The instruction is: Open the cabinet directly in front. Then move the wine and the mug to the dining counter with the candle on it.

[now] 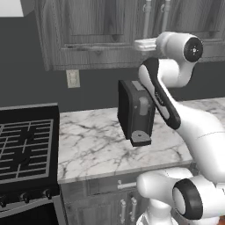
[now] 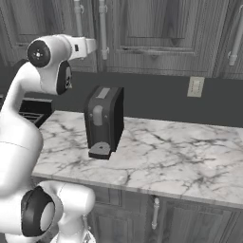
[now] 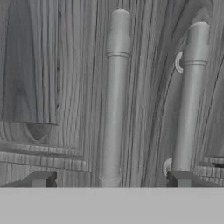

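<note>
The grey wood-grain cabinet (image 1: 88,35) (image 2: 166,28) (image 3: 43,65) hangs on the wall in front of me with both doors closed. Its two silver bar handles (image 1: 147,15) (image 2: 102,23) stand side by side at the middle seam. My gripper (image 3: 111,179) is open and raised right up to them. In the hand view the left handle (image 3: 114,87) runs between my two fingertips (image 3: 41,178), and the right handle (image 3: 190,87) stands just above the right tip. The wine, the mug, the dining counter and the candle are out of view.
A black coffee machine (image 1: 136,112) (image 2: 103,118) stands on the marble worktop (image 1: 96,145) (image 2: 180,152) below my arm. A black gas stove (image 1: 26,145) lies to the left. A wall outlet (image 1: 73,78) (image 2: 195,87) sits under the cabinets. Lower drawer cabinets (image 2: 156,213) line the front.
</note>
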### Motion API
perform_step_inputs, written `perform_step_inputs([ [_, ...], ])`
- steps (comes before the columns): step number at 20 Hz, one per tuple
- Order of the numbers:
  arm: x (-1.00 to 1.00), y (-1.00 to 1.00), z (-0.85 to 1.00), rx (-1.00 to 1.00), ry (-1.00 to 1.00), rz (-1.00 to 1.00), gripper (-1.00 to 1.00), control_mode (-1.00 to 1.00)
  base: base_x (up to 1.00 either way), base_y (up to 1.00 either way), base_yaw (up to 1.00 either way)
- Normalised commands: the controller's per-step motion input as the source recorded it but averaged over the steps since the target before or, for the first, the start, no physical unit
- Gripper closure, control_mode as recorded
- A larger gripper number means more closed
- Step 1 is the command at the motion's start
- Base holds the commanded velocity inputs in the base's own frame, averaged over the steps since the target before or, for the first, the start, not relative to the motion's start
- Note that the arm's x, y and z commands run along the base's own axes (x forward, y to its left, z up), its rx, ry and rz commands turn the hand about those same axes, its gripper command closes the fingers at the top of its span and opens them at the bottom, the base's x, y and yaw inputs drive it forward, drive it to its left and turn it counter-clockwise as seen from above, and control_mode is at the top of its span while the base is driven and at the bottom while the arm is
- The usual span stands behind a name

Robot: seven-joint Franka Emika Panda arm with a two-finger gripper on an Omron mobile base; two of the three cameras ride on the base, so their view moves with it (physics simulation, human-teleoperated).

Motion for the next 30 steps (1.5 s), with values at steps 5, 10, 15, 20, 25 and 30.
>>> perform_step_inputs([
  [5,1.00,0.00,-0.23,0.04,0.09,0.00,-1.00,-1.00,0.00,0.00,0.00],
  [10,1.00,0.00,-0.55,0.02,0.01,0.00,-1.00,-1.00,0.00,0.00,0.00],
  [15,1.00,0.00,-0.60,0.00,0.00,0.00,-1.00,-1.00,0.00,0.00,0.00],
  [20,0.36,0.00,-0.14,0.00,-0.03,0.00,1.00,-1.00,0.00,0.00,0.00],
  [25,-0.03,0.00,0.00,0.00,0.00,0.00,1.00,-1.00,0.00,0.00,0.00],
  [30,-0.68,0.06,0.21,0.01,-0.04,-0.05,1.00,-1.00,0.00,0.00,0.00],
])
